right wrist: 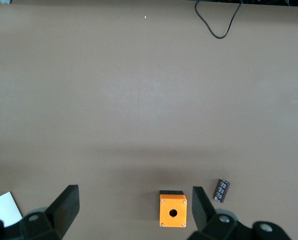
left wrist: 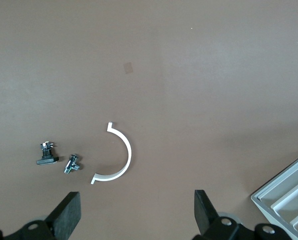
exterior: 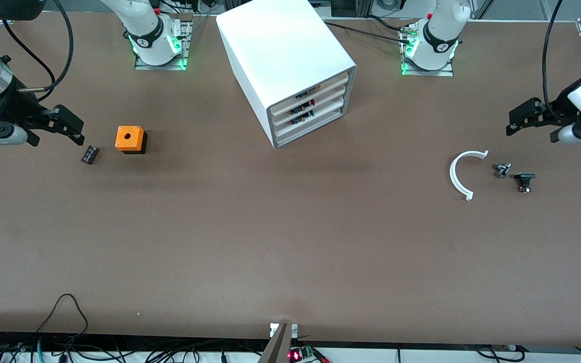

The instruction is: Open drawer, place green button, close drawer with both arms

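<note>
The white cabinet (exterior: 280, 55) stands at the back middle of the table, between the two arm bases. Its lowest drawer (exterior: 313, 124) is shut flush with the grey front rim. I cannot pick out the button in any view. A sliver of green shows at the cabinet corner (left wrist: 284, 200) in the left wrist view, and I cannot tell what it is. My left gripper (exterior: 535, 126) (left wrist: 137, 200) hangs open over the table at the left arm's end, holding nothing. My right gripper (exterior: 53, 131) (right wrist: 134, 197) hangs open at the right arm's end, also holding nothing.
An orange cube with a round hole (exterior: 130, 139) (right wrist: 173, 212) and a small dark cylinder (exterior: 90, 154) (right wrist: 221, 190) lie by the right gripper. A white plastic arc (exterior: 459, 174) (left wrist: 120, 156), a small metal fitting (exterior: 502, 169) (left wrist: 71, 164) and a black part (exterior: 524, 180) (left wrist: 47, 155) lie by the left gripper.
</note>
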